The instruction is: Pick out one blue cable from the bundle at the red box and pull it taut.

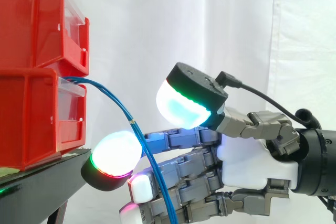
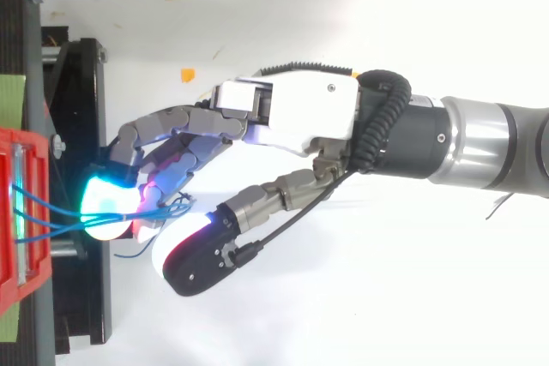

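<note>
Several thin blue cables (image 1: 113, 98) leave the front of the lower red bin (image 1: 31, 119) and arc down to the right. My hand (image 1: 247, 156) reaches in from the right with its fingers stretched toward the bin. One glowing fingertip (image 1: 115, 156) sits just under the cables by the stand's edge. The cables run down across the front of the fingers. The thumb's glowing pad (image 1: 181, 106) is raised well above them, apart from the cables. From above, the cables (image 2: 43, 222) pass the lit fingertip (image 2: 107, 207) and end in a loose loop by the fingers.
A second red bin (image 1: 31, 19) is stacked on the lower one, both on a black stand (image 1: 42, 182). A white curtain hangs behind. A small orange scrap (image 2: 187, 75) lies on the white floor beyond the hand.
</note>
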Robot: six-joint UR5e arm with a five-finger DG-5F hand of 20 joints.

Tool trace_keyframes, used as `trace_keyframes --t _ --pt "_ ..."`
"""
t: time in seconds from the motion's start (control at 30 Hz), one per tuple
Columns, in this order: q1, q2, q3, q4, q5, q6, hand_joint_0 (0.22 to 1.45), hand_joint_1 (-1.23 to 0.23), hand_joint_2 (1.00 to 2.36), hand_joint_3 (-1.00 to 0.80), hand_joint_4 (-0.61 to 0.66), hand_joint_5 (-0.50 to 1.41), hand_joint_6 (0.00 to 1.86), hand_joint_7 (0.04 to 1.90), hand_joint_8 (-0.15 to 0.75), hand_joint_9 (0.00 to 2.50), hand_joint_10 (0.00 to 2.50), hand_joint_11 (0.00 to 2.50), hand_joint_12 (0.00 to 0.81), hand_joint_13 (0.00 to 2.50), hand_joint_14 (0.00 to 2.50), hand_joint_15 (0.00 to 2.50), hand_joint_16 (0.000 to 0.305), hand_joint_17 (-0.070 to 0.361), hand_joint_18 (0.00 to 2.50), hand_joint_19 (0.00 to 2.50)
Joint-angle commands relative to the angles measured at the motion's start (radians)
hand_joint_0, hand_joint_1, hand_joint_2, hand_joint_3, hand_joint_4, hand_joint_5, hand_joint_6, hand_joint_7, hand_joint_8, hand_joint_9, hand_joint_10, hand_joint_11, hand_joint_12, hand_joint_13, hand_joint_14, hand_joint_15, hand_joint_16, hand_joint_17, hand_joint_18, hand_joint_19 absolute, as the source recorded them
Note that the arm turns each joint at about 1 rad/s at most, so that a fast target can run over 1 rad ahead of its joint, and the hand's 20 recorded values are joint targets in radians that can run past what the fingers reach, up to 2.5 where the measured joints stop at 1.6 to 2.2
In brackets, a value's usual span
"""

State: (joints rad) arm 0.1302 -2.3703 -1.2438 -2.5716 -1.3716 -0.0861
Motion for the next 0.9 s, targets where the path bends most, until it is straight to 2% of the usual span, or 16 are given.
trace_keyframes --t 0.0,0.1,0.43,0.87 --pt "-0.006 -0.001 0.0 -0.001 -0.003 0.0 0.61 -0.7 1.01 -0.38 0.11 -0.13 0.5 1.0 0.23 0.88 0.02 0.58 0.281 0.71 0.02 0.4 0.038 0.085 0.39 0.46" --pt "-0.009 0.0 0.0 0.004 -0.015 0.0 0.62 -0.7 1.01 -0.37 0.11 -0.12 0.5 1.02 0.23 0.88 0.02 0.59 0.281 0.72 0.02 0.41 0.038 0.085 0.4 0.46" --pt "-0.015 -0.001 0.0 0.004 -0.021 0.002 0.64 -0.68 1.01 -0.34 0.08 -0.11 0.5 1.08 0.233 0.9 0.02 0.6 0.281 0.74 0.02 0.42 0.038 0.086 0.42 0.47" --pt "-0.015 0.0 0.0 0.007 -0.032 0.011 0.65 -0.68 1.01 -0.32 0.05 -0.1 0.5 1.17 0.233 0.92 0.02 0.62 0.285 0.77 0.02 0.45 0.039 0.087 0.45 0.49"
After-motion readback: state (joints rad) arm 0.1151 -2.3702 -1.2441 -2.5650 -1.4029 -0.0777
